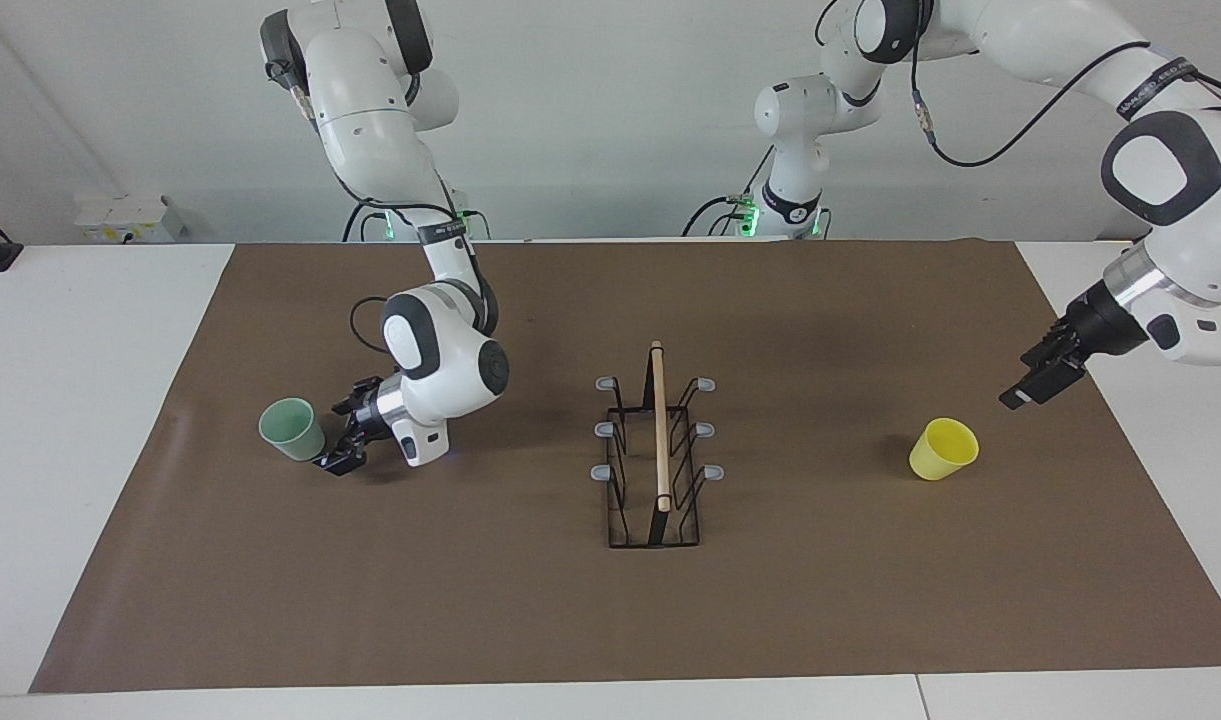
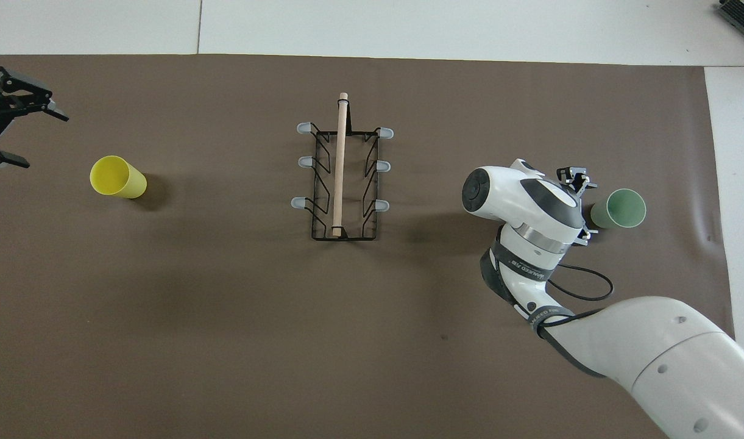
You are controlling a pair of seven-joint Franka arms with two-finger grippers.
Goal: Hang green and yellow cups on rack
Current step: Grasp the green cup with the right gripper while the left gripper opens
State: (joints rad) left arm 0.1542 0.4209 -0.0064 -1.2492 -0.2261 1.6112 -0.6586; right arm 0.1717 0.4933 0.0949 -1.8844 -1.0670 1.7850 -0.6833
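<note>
The pale green cup [image 1: 292,428] stands open end up on the brown mat toward the right arm's end; it also shows in the overhead view [image 2: 618,208]. My right gripper [image 1: 342,435] [image 2: 582,207] is low beside it on the rack's side, open, with fingertips at the cup's lower wall. The yellow cup [image 1: 943,448] [image 2: 117,177] stands toward the left arm's end. My left gripper [image 1: 1035,378] [image 2: 39,140] is open and empty in the air over the mat's edge, apart from the yellow cup. The rack [image 1: 658,440] [image 2: 341,171] stands mid-mat with bare prongs.
The brown mat [image 1: 610,620] covers most of the white table. Both cups sit about level with the rack, one on each side, with bare mat between. The right arm's forearm [image 2: 530,244] hangs over the mat between rack and green cup.
</note>
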